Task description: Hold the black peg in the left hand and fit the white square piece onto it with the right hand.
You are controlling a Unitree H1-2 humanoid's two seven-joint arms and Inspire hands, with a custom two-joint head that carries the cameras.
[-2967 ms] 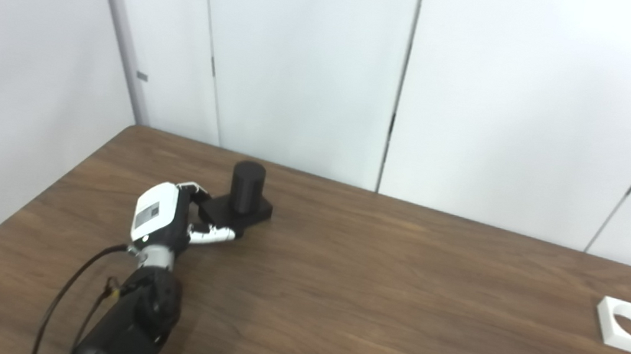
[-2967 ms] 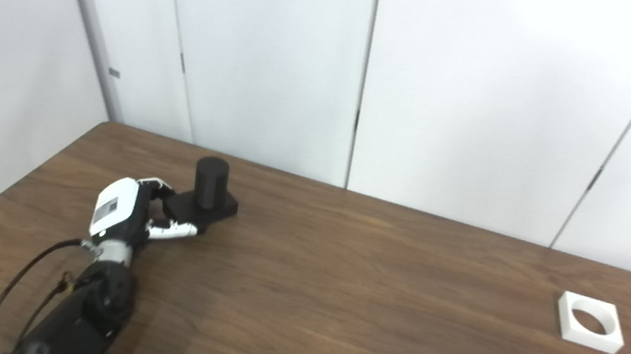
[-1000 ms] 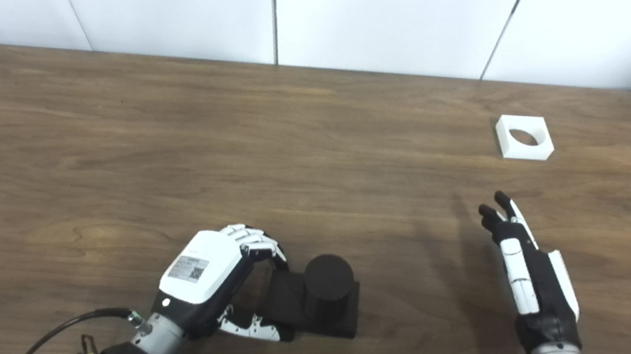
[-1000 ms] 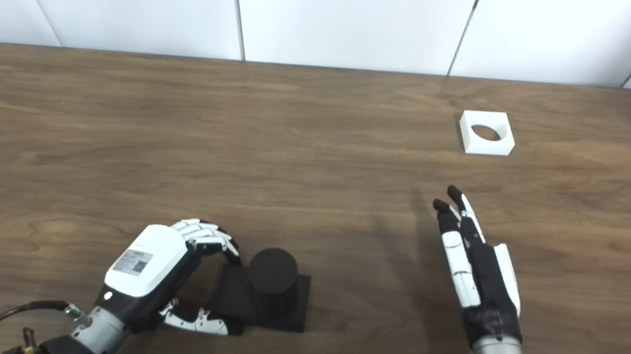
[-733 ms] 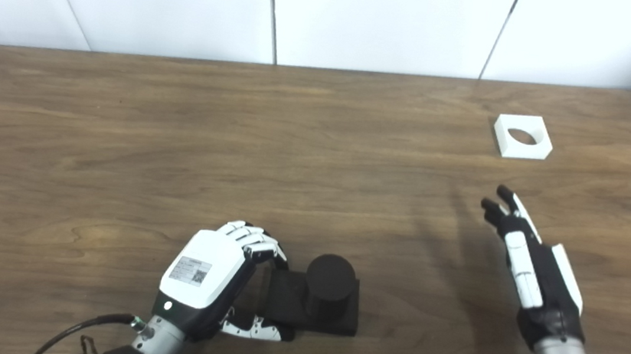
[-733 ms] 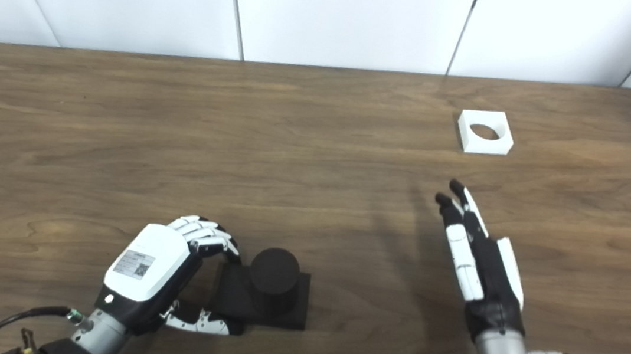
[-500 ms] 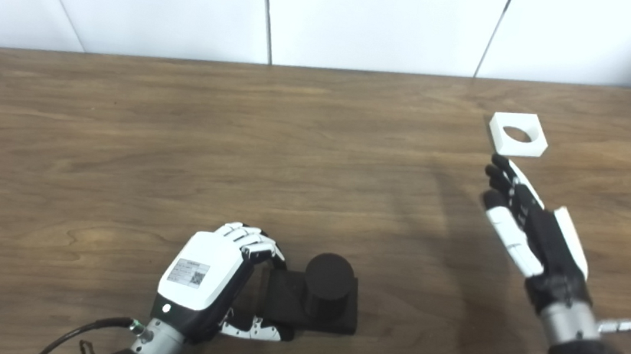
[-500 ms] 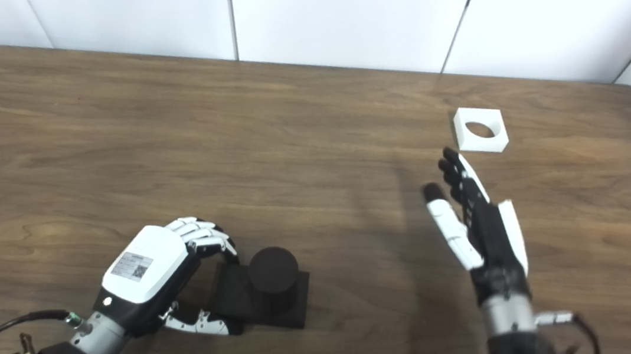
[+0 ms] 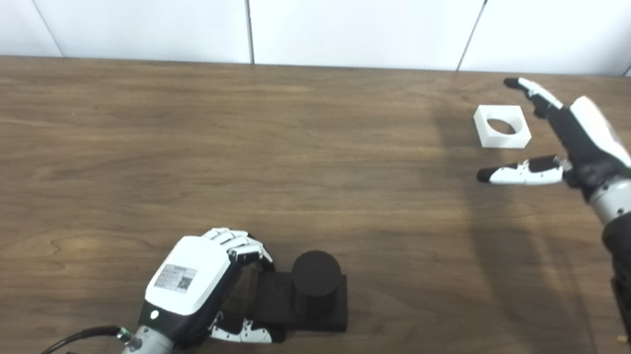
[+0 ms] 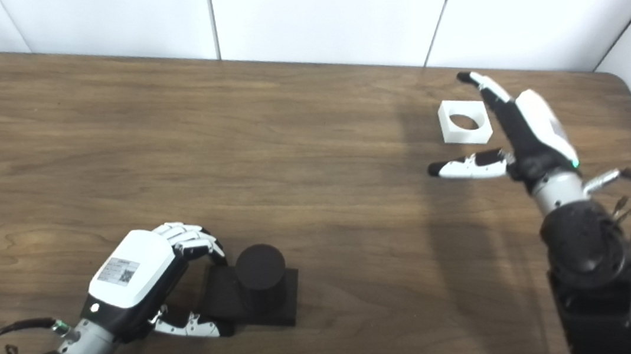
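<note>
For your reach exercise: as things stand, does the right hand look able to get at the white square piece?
Probably yes. The right hand is open beside the white square piece, fingers and thumb spread around it, with only bare table nearby.

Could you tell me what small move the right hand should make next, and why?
Probably lower and close on the white square piece: the right hand hovers open around it, empty, while the left hand already grips the black peg by its base.

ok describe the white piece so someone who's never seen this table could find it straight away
Start at the brown wooden table and go to its far right corner. The white square piece lies flat there, between the spread fingers and thumb of the open right hand. It is the only white block, with a round hole through its middle.
</note>
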